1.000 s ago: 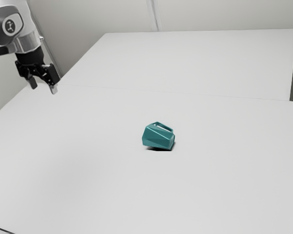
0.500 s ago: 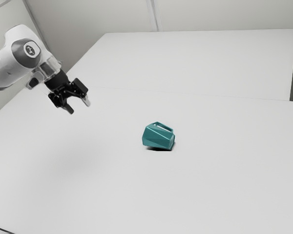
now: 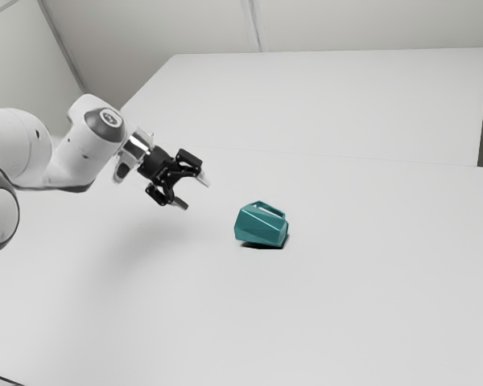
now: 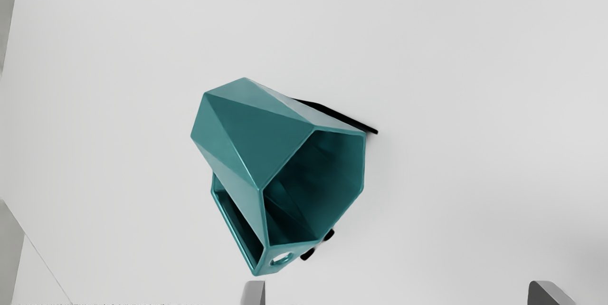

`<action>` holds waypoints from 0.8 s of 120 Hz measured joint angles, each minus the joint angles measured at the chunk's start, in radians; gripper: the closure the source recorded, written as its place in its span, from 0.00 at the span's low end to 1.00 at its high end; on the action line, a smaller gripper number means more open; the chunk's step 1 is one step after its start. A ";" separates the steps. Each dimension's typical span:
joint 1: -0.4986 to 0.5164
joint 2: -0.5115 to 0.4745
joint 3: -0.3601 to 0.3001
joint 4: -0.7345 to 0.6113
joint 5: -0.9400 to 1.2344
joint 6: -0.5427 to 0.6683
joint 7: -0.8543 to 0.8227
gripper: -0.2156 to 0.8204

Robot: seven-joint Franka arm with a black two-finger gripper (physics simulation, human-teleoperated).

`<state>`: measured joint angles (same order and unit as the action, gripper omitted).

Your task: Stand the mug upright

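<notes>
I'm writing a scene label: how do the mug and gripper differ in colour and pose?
The mug is teal; the gripper is mainly black with paler fingertips. The mug lies on its side on the table; the gripper is in the air, open. Both are empty.

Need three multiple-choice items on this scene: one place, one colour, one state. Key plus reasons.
1. In the exterior view, the mug lies:
A) to the view's left of the jaws
B) to the view's right of the jaws
C) between the jaws

2. Mug colour:
A) teal
B) red
C) yellow

3. Mug state:
A) upright
B) upside down
C) on its side

1 B: the jaws stand apart, toward the exterior view's left of it.
2 A: both views show teal walls.
3 C: its handle is uppermost in the exterior view.
</notes>
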<state>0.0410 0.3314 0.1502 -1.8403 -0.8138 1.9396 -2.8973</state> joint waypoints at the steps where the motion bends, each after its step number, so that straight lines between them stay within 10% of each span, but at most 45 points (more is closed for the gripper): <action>1: -0.001 0.002 -0.002 0.000 -0.005 0.003 0.000 0.21; 96: -0.071 0.109 -0.112 -0.009 -0.247 0.165 0.000 0.21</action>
<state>-0.0302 0.4405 0.0381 -1.8495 -1.0611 2.1042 -2.8973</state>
